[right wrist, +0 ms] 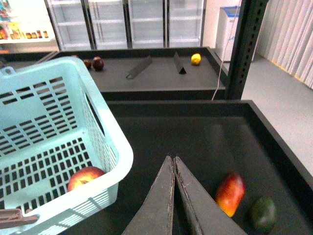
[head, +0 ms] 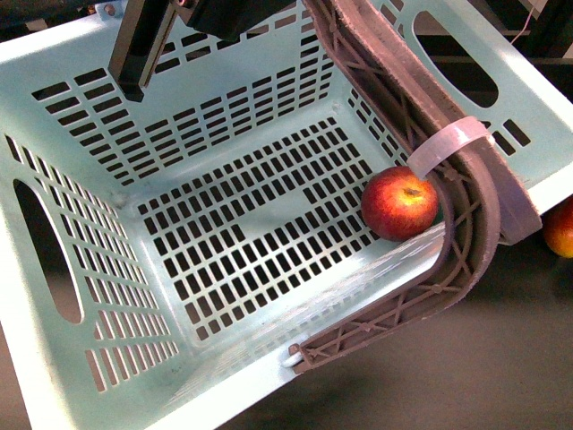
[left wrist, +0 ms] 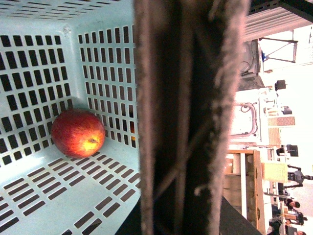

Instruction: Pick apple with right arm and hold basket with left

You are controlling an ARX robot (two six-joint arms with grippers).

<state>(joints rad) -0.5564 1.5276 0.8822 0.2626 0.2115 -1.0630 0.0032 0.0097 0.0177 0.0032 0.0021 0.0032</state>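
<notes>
Basket (head: pixel 54 376), mint-aqua and slotted, hangs tilted, its mauve handles (head: pixel 474 224) bound by a white tie (head: pixel 448 143). Left gripper (head: pixel 235 16) shows only as dark hardware near the handles' upper end; whether it grips cannot be told. Right gripper (right wrist: pixel 171 161), fingers pressed together and empty, sits outside the basket, whose near wall stands between it and the apple (head: pixel 400 202). Apple: round, deep red, yellowish at the stem, resting in the floor corner beneath the handles.

Even indoor light; left wrist view's handle (left wrist: pixel 186 117) blurred, its background overexposed.
</notes>
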